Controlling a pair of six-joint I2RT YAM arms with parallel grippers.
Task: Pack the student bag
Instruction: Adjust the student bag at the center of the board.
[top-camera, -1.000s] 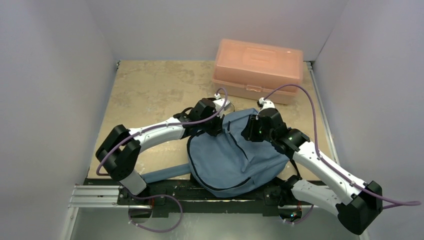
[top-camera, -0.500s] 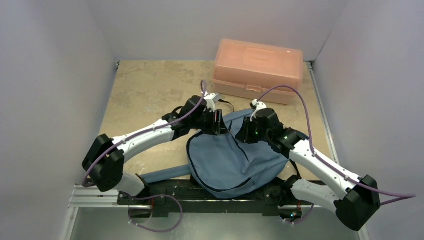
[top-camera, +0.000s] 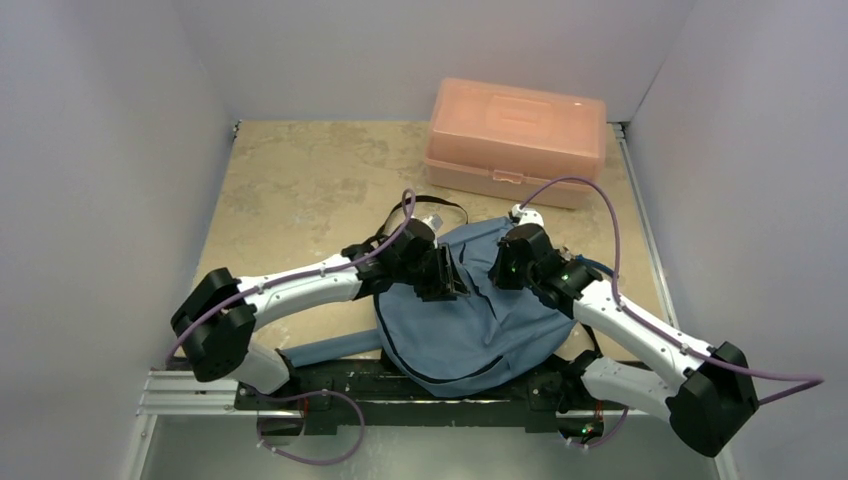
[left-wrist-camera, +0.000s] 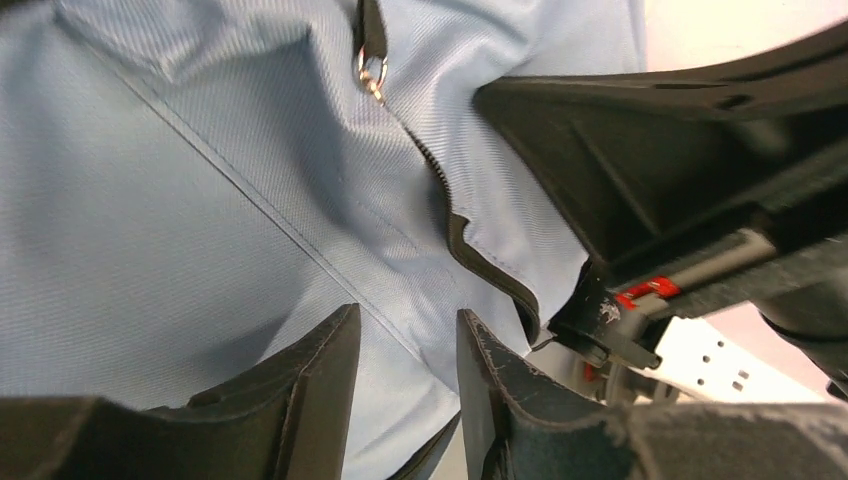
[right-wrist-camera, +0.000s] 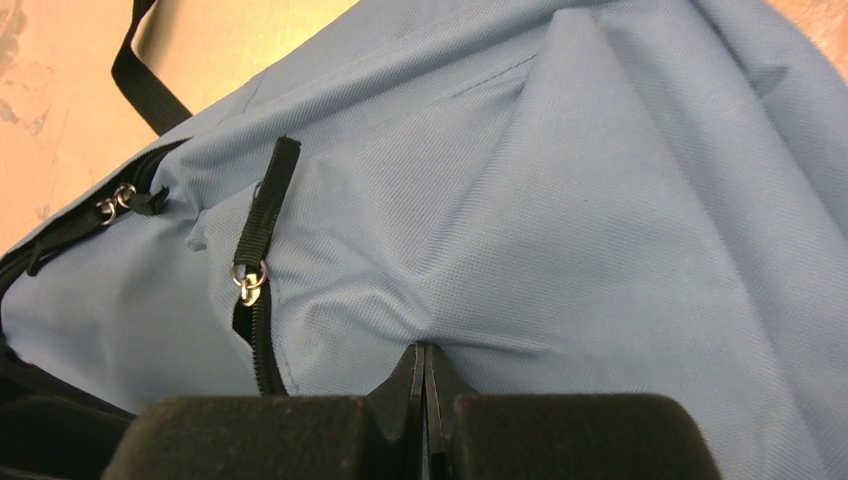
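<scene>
The blue-grey student bag (top-camera: 470, 320) lies flat at the near middle of the table. My left gripper (top-camera: 450, 275) hovers over its upper left part, open, with bag fabric (left-wrist-camera: 200, 200) showing between the fingers and a dark zipper (left-wrist-camera: 450, 215) beside it. My right gripper (top-camera: 500, 268) is shut, pinching a fold of the bag fabric (right-wrist-camera: 560, 220) near the zipper pull (right-wrist-camera: 248, 280). The right gripper's dark body (left-wrist-camera: 680, 150) fills the right side of the left wrist view.
A rigid salmon-pink plastic box (top-camera: 515, 138) stands at the back right of the table. A thin black strap (top-camera: 430, 204) loops out behind the bag. A wide blue shoulder strap (top-camera: 325, 350) trails to the near left. Grey walls enclose the table.
My left gripper has moved nearer and to the right, from the bag's far left edge onto its top. My right gripper has shifted slightly nearer, and has just closed on the fabric.
</scene>
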